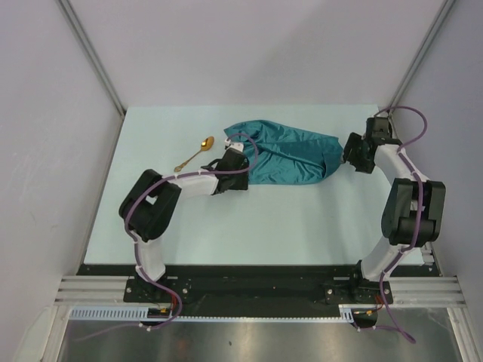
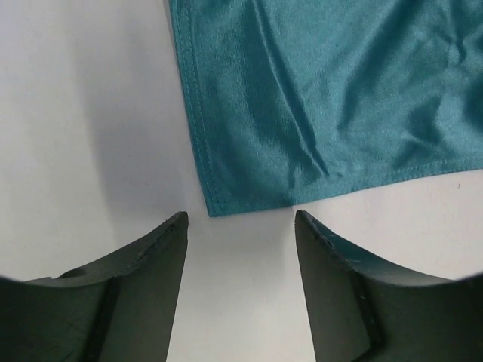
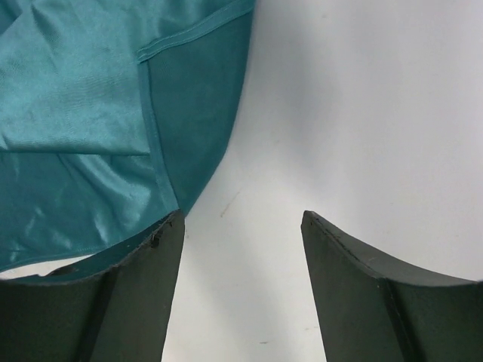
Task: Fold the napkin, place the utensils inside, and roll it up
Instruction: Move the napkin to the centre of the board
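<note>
Left tool (image 2: 240,219) and right tool (image 3: 243,215): both stand with jaws wide, and only bare desk (image 1: 226,226) shows between the fingers.

Napkin (image 1: 290,154): lies bunched on the desk between the two tools, its long axis running from one tool across to the other. The fuller end faces the right tool; the narrower end tapers past the left tool. A stitched corner (image 2: 215,205) sits just ahead of the left tool's fingertips, apart from them. At the other end a hemmed edge (image 3: 196,30) passes beside one finger of the right tool; whether they touch cannot be told. Judged handling: thin, light, limp and slightly glossy, so likely to slip and sag. It is best pinched at the hemmed corners, one per tool, where doubled fabric gives some purchase.

Spoon (image 1: 195,153): gold, slim and rigid, lying flat just outboard of the left tool, near the napkin but apart from it. The bowl points toward the napkin's narrow end, the handle toward the desk's near left. It would likely be taken across the thin handle.
</note>
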